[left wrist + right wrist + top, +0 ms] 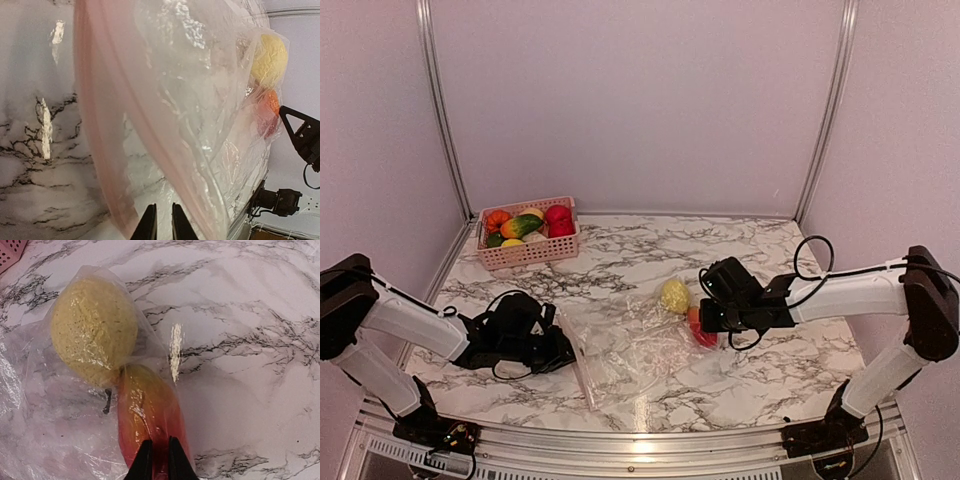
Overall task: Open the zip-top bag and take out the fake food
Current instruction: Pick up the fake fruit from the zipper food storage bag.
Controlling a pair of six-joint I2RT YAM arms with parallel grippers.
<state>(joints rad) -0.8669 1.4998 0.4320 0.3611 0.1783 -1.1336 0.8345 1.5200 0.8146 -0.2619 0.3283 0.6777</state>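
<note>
Found the bag lying on the bench, midway along the front edge, with its zip strip at the left end. Saw the left gripper pinched almost closed on that zip end. Saw the right gripper pinched shut on the plastic over the red fruit at the bag's right end. Noted the yellow fruit touching the red one, both inside the bag. Spotted a pink basket of toy food in the back left corner, well apart.
</note>
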